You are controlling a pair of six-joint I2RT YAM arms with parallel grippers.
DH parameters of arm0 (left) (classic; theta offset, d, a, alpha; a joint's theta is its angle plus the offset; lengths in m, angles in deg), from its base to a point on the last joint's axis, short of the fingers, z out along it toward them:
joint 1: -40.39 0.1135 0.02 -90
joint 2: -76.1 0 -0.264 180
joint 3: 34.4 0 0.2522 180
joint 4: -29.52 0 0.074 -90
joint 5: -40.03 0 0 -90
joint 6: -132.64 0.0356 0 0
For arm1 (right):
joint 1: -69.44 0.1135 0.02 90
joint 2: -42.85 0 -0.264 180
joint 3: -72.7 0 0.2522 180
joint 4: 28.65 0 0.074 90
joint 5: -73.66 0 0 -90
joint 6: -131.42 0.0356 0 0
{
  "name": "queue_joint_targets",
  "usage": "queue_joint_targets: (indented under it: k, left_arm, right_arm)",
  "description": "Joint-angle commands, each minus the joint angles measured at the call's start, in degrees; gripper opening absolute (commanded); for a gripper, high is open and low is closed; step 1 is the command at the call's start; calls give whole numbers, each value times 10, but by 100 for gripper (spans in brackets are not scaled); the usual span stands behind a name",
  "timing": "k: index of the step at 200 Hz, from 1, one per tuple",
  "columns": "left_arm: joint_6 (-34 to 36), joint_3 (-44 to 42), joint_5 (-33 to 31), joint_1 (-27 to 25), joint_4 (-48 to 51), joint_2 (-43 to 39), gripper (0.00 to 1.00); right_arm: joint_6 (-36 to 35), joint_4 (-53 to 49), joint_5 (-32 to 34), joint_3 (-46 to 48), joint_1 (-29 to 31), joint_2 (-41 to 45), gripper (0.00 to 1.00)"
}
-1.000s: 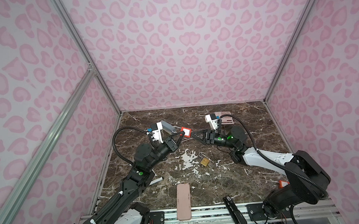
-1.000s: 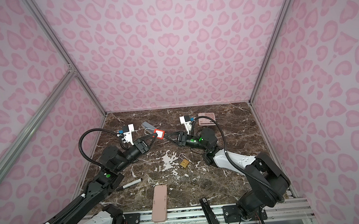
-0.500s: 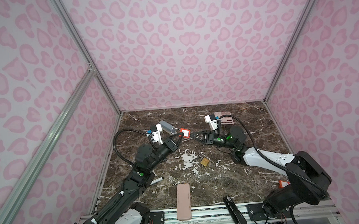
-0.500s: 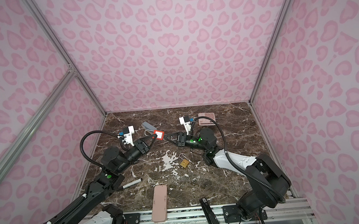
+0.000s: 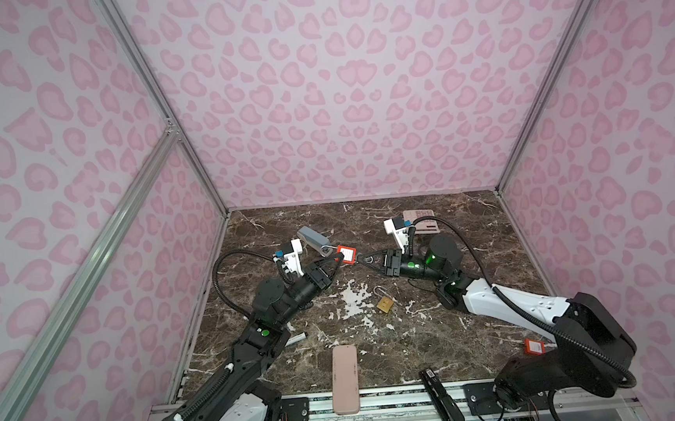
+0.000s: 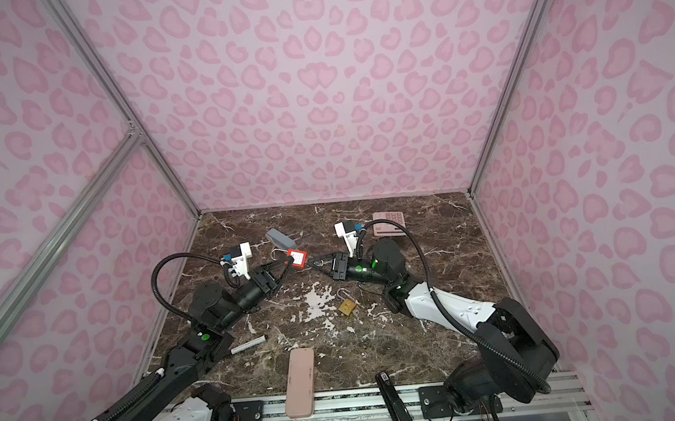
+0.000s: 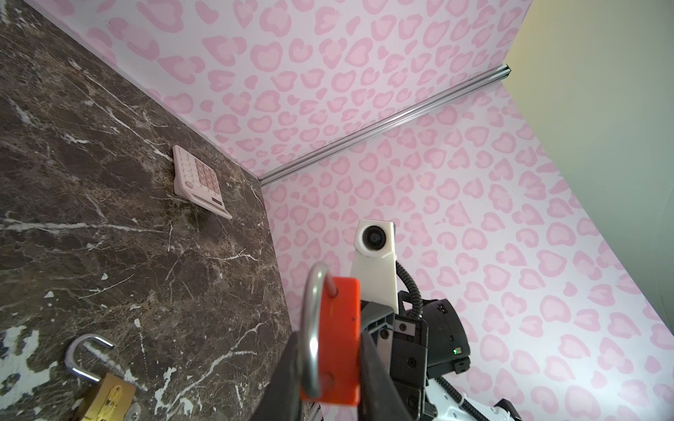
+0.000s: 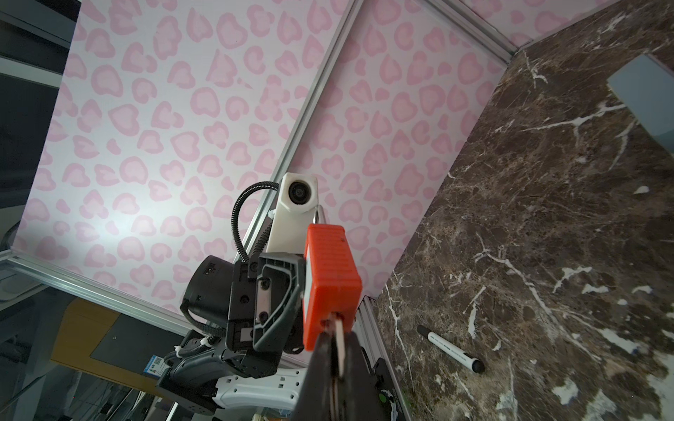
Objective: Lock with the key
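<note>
Above the middle of the marble table (image 5: 506, 256), well clear of its surface, the two arms meet nose to nose. The left gripper (image 5: 337, 260) holds the red padlock (image 5: 347, 254) by its body, fingers drawn narrow against its two flat faces, as the left wrist view confirms (image 7: 337, 339). The right gripper (image 5: 361, 258) faces it from the opposite side. One change is noted over the last second: the right fingers, which stood a little apart, are now pressed together on the key (image 8: 340, 340). Neither arm has otherwise shifted to any marked degree. In the right wrist view the key blade sits at the keyway in the padlock's base, pinched flat between the dark fingers. How deep it sits cannot be told. The shackle (image 7: 310, 328) curves over the body, and whether its free end is seated cannot be told either. My judgement is that grasping the key is finished and the turn is the step now due, with the left hold needed to resist the twist. A brass padlock (image 5: 385, 303) lies apart on the table, untouched, its shackle open.
</note>
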Motion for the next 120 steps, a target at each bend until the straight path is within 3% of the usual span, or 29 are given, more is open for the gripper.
queue_joint_targets:
  k: [1,120]
  left_arm:
    - [6,-3,-74,12,9,-8,4]
    - [34,-20,-70,46,47,-32,4]
  right_arm:
    - [-1,45,-16,0,-4,1,0]
    - [4,36,-24,37,-42,31,0]
